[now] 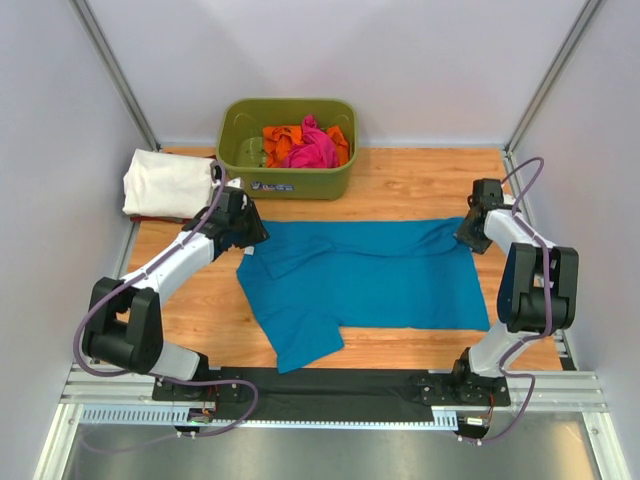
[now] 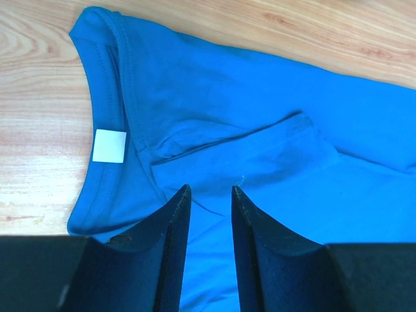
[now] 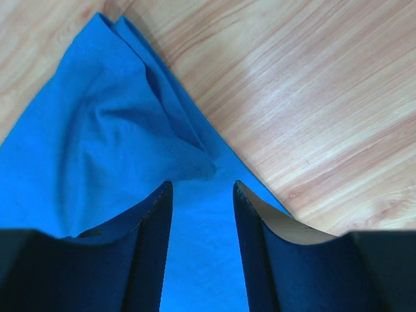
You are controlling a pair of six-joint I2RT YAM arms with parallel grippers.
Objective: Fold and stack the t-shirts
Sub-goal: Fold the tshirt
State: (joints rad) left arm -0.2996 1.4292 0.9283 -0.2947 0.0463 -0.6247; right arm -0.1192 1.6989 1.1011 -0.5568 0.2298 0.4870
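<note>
Two ends of the teal-blue t-shirt (image 1: 370, 275), mid-frame, each have a pincer over them: left gripper (image 2: 209, 188) and right gripper (image 3: 201, 185), both with jaws apart.

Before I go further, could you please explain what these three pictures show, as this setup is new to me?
Two robot arms are bolted at the near edge of the table. One picture looks down from above; the others come from a camera on each wrist. On it a blue shirt lies spread out, a folded white shirt sits far left, and a green tub holds a pink shirt and an orange shirt. The left gripper and right gripper stand over the blue shirt's ends, jaws apart, holding nothing.
</note>
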